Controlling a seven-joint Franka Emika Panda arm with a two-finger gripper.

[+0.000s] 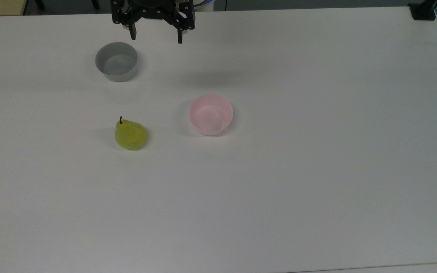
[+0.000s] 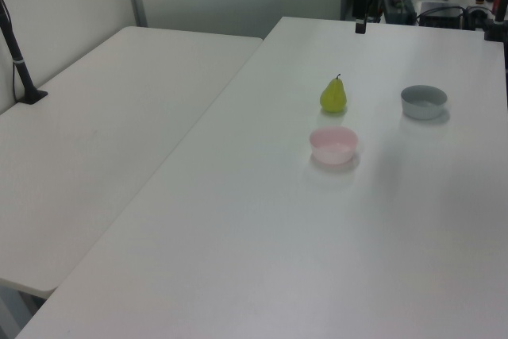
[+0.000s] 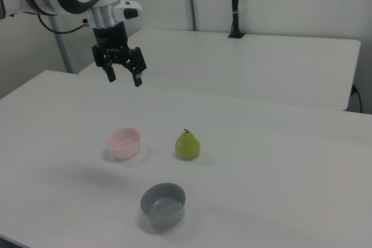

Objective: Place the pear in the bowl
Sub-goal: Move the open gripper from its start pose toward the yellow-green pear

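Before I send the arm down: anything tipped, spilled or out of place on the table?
Nothing stands out. The pear stands upright on the table, stem up, apart from both bowls. The pink bowl and the grey bowl sit upright and look empty. The end effector hangs open above the table, holding nothing.

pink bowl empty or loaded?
Empty. The pink bowl shows a bare interior; the pear stands on the table beside it, apart.
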